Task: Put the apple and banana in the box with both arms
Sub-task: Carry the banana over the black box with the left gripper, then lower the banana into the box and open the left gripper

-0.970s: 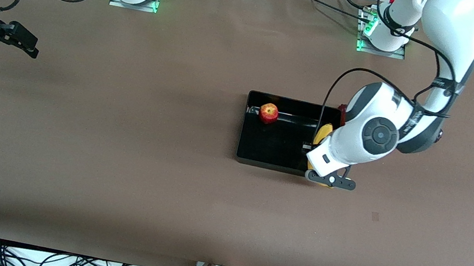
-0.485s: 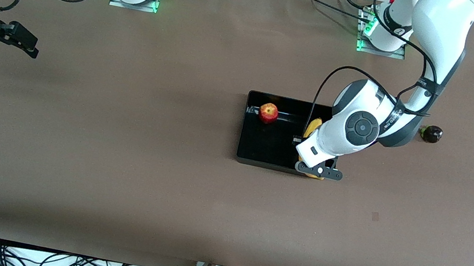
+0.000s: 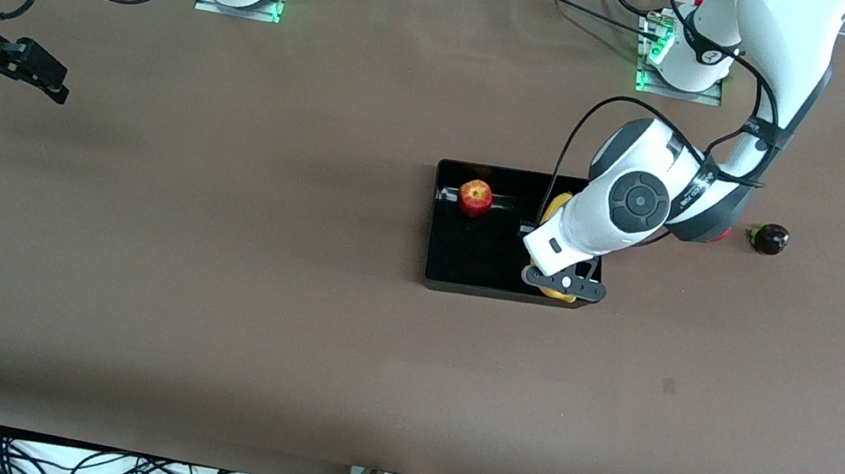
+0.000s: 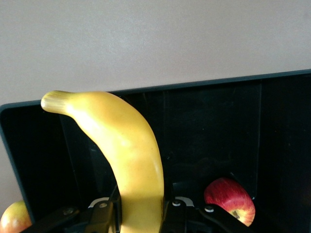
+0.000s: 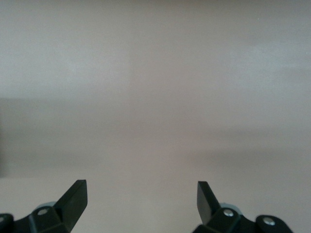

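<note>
One fruit is already home: the apple (image 3: 475, 197) sits in the box (image 3: 469, 266), at the wall farthest from the front camera; the left claw (image 4: 138, 213) is clamped on the banana (image 4: 121, 150), hanging over the box's end toward the left arm, presumably to lower it in; the right claw (image 5: 141, 201), fingers apart, waits over bare surface (image 3: 205, 304); no readable writing anywhere.
</note>
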